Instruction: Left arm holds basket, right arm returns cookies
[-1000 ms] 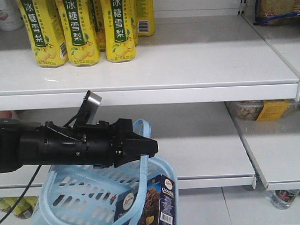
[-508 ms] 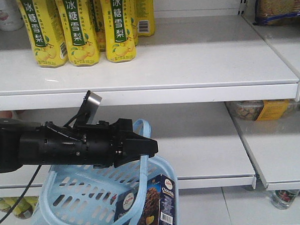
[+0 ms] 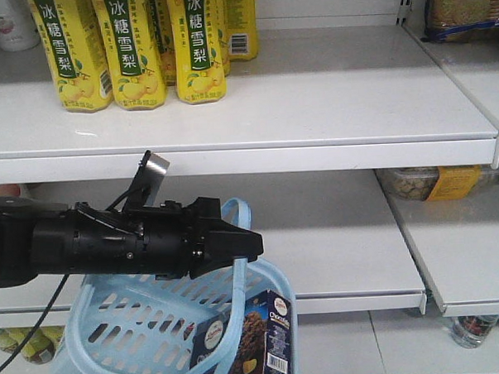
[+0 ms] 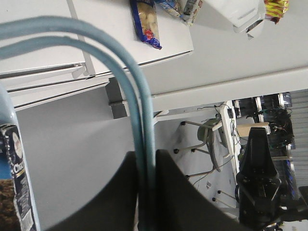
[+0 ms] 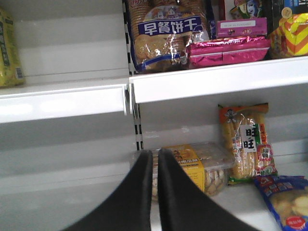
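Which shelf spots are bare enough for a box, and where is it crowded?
Upper shelf: bare from the yellow bottles to its right end. Shelf below: bare right of the left tool holding the basket, up to the clear tub. Crowded: snack bags fill the right-hand shelves.

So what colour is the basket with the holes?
Light blue; the slotted plastic shopping basket shows best in the front-facing view.

Light blue slotted basket (image 3: pixel 270 273), navy cookies (image 3: pixel 269 339), yellow-labelled bottles (image 3: pixel 129 51).
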Controlling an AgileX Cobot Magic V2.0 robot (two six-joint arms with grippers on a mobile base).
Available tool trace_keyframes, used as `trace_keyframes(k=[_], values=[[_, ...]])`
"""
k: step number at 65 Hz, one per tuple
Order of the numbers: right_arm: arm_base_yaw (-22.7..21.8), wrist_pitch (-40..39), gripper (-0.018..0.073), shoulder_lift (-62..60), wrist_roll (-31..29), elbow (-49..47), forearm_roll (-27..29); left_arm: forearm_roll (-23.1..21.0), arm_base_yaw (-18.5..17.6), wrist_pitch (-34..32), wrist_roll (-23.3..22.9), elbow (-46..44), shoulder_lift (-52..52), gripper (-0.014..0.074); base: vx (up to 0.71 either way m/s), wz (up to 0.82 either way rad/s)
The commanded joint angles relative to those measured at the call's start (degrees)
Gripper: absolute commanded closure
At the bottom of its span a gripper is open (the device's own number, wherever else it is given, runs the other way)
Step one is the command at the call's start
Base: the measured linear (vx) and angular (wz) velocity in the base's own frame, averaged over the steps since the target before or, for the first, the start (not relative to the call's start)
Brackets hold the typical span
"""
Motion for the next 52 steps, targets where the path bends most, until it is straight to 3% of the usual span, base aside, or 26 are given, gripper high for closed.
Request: trace_keyframes(k=[1, 22, 52], values=[[-0.2, 0.0, 0.0565, 3.7, 0.2, -5.9, 0.4, -7.5, 0.2, -0.7, 4.0, -2.3, -2.4, 0.0599, 0.00, 0.00], [-0.2, 12.9, 0.0565, 21.9, 0.0, -20.4, 0.4, -7.5, 0.2, -0.7, 4.0, -2.3, -2.4, 0.0599, 0.00, 0.00], [-0.2, 8.1, 0.0548, 27.8, 0.0, -20.6, 0.4, -7.5, 0.2, -0.7, 4.0, -2.3, -2.4, 0.0599, 0.00, 0.00]])
